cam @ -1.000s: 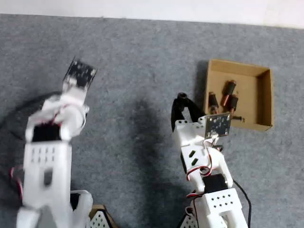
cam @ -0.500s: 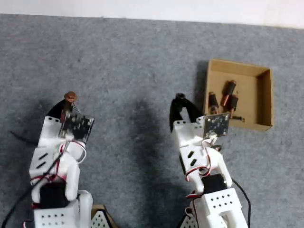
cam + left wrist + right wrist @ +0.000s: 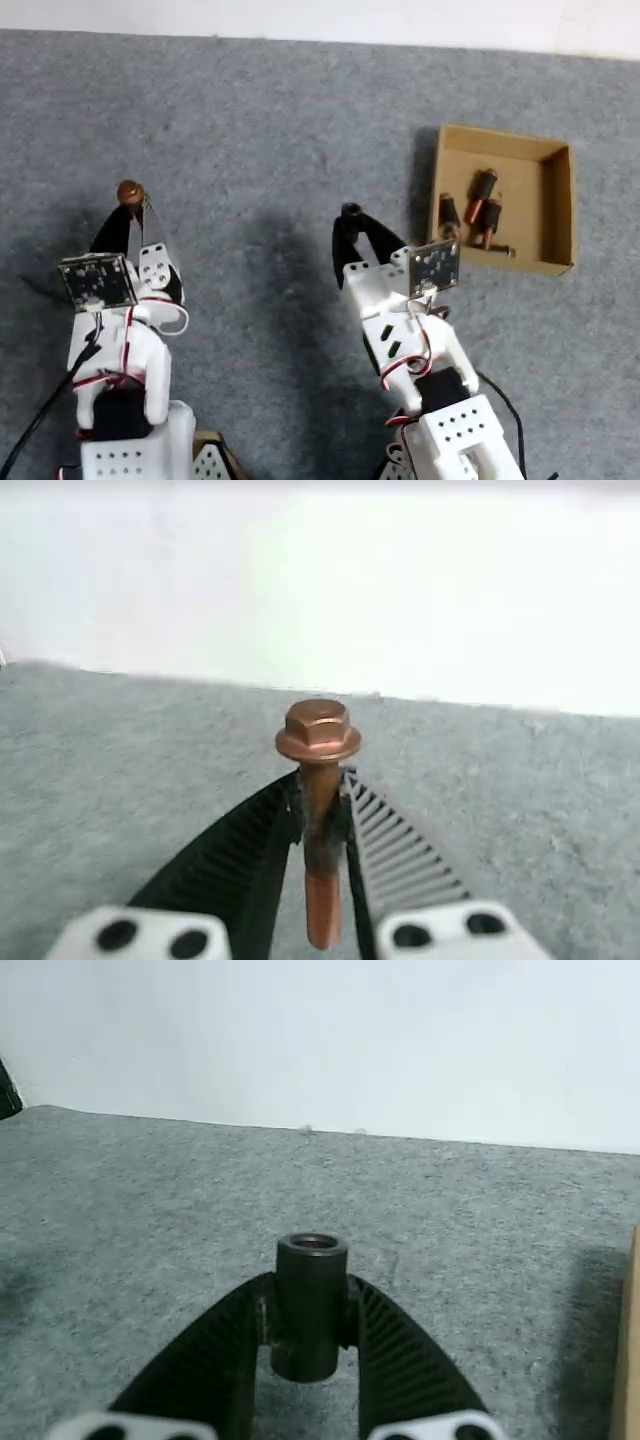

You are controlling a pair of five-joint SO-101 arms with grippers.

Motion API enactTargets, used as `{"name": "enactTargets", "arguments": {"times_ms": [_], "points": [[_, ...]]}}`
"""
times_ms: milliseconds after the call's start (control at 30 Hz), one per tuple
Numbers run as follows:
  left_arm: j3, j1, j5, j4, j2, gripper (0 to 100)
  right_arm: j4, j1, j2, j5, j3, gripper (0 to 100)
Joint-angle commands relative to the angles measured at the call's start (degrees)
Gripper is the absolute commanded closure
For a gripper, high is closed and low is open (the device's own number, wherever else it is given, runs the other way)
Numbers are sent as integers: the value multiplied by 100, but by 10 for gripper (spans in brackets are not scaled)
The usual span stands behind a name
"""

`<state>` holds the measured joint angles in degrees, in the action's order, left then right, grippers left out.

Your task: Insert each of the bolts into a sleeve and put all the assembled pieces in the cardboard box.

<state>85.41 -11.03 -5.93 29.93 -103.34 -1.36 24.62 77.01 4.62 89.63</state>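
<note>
Two tools: left tool [image 3: 322, 780] grips a coppery hex bolt [image 3: 318, 730], right tool [image 3: 310, 1290] a tubular sleeve [image 3: 311, 1260]; cardboard box [image 3: 505, 141] nearby.

Seen from a fixed spot overhead, facing steeply down on the table [image 3: 260, 120], far enough off to hold both arms coming in from 6 o'clock, the cardboard box [image 3: 562, 210] at 2 o'clock and a strip of wall [image 3: 300, 15] at 12. Mounted on each wrist, close behind the left pincer [image 3: 320, 780] with its bolt [image 3: 318, 730] and the right pincer [image 3: 308, 1295] with its sleeve [image 3: 310, 1260], facing low across the table toward that wall. Shared with the overhead view: each pincer's tip, the grey table beyond it, the wall at 12 o'clock.
</note>
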Motion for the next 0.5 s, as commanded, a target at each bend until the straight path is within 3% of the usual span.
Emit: {"name": "enactTargets", "arguments": {"times_ms": [0,233,467], "points": [[382,136,-88,-1073,-75,989,145,48,110,-62,-75,988],[1024,1024,-97,-2708,-75,989,145,66,110,-62,-75,991],[971,2070,-105,-3235,-75,993,119,110,119,-123,-75,988]]}}
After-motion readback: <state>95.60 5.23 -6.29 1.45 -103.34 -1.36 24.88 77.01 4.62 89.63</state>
